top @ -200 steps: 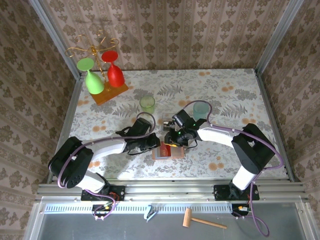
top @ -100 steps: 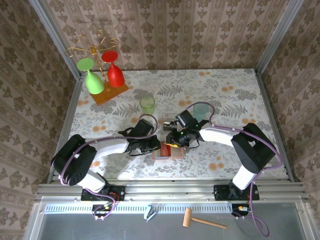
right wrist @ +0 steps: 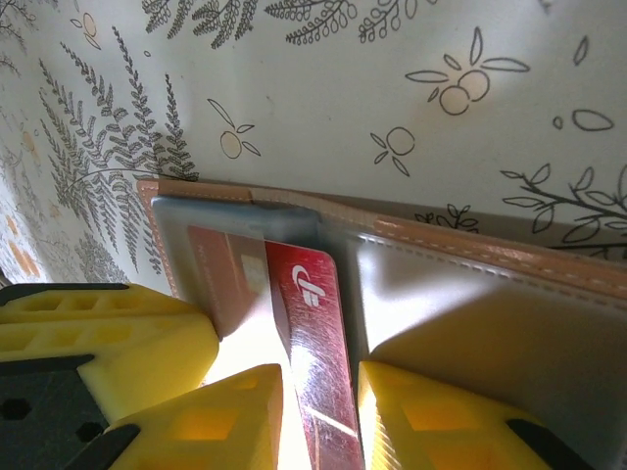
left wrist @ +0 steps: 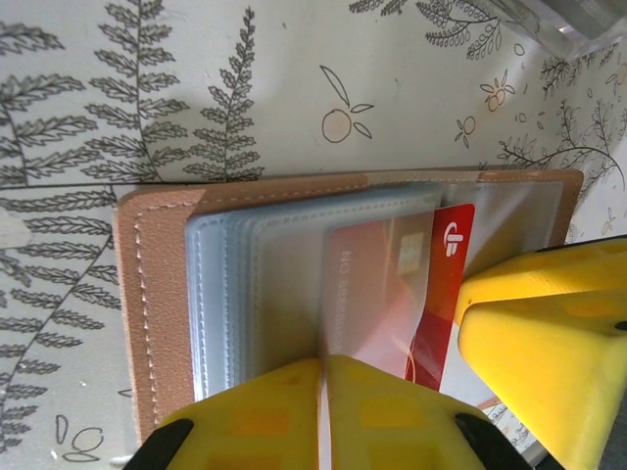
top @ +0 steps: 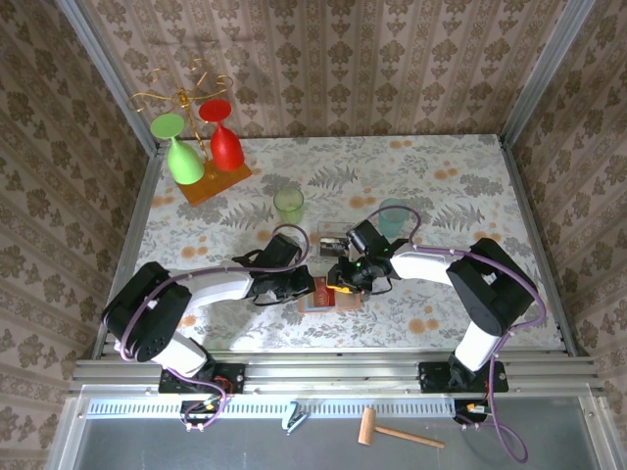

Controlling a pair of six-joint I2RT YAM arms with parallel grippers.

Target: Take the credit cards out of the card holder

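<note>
- The small folding card holder of salmon-pink leather-like material (left wrist: 147, 294) lay opened flat on the floral-printed tablecloth (top: 441, 176), near the front edge and between the two arms.
- Its grey-blue, half-clear pockets faced up, stacked like pages inside the stitched pink border.
- A thin red rectangular credit card with a white emblem (left wrist: 446, 264) stuck partway out of one pocket. Its emblem end was clear of the sleeve and the rest sat under the plastic.
- The left gripper (left wrist: 323, 367) came in from the holder's left side. Its yellow fingers were closed to a thin gap, and the edge of a pocket leaf ran into the seam between them, so it pinched the card holder.
- The right gripper (right wrist: 321, 392) came in from the opposite side. Its yellow fingers were closed to a narrow slot on the red card's exposed end, one finger on each side of it.
- The two grippers sat just beside each other over the holder.
- A small clear plastic box with something dark and silvery in it (top: 332, 238) lay on the cloth just beyond the grippers, apart from the holder.
- Farther back stood a green translucent tumbler (top: 289, 204) and a pale teal tumbler (top: 394, 213).
- A gold wire rack on an orange wooden base (top: 211, 181), with a green and a red goblet, stood at the far left corner.
</note>
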